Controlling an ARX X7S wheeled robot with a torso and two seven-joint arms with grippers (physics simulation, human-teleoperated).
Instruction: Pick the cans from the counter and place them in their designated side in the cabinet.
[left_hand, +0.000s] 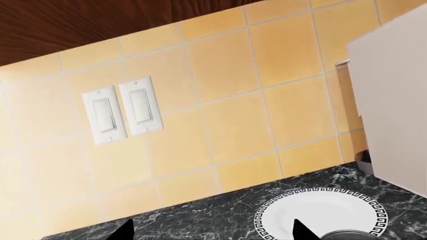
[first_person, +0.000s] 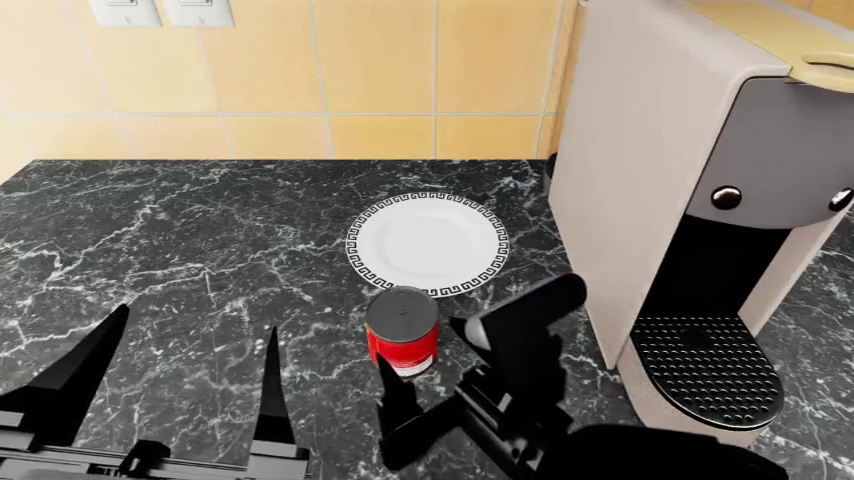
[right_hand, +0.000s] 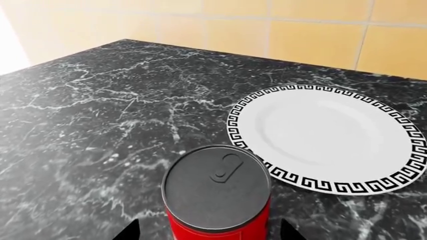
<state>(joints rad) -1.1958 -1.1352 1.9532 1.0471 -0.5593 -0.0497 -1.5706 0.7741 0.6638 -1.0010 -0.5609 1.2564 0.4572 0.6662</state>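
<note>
One red can (first_person: 402, 337) with a grey pull-tab top stands upright on the black veined counter (first_person: 174, 240), just in front of a white plate. My right gripper (first_person: 461, 370) is open at the can's near right side. In the right wrist view, the gripper (right_hand: 210, 231) has a dark fingertip on each side of the can (right_hand: 217, 192), with a gap on both sides. My left gripper (first_person: 187, 375) hangs open over bare counter to the can's left, holding nothing. In its wrist view, the gripper (left_hand: 213, 232) faces the tiled wall. The cabinet's inside is out of view.
A white plate (first_person: 427, 245) with a black key-pattern rim lies behind the can. A tall grey coffee machine (first_person: 667, 200) stands at the right. A small dark round thing (left_hand: 363, 162) peeks out behind it by the wall. Two wall switches (left_hand: 123, 109) sit below a dark wood panel (left_hand: 100, 20).
</note>
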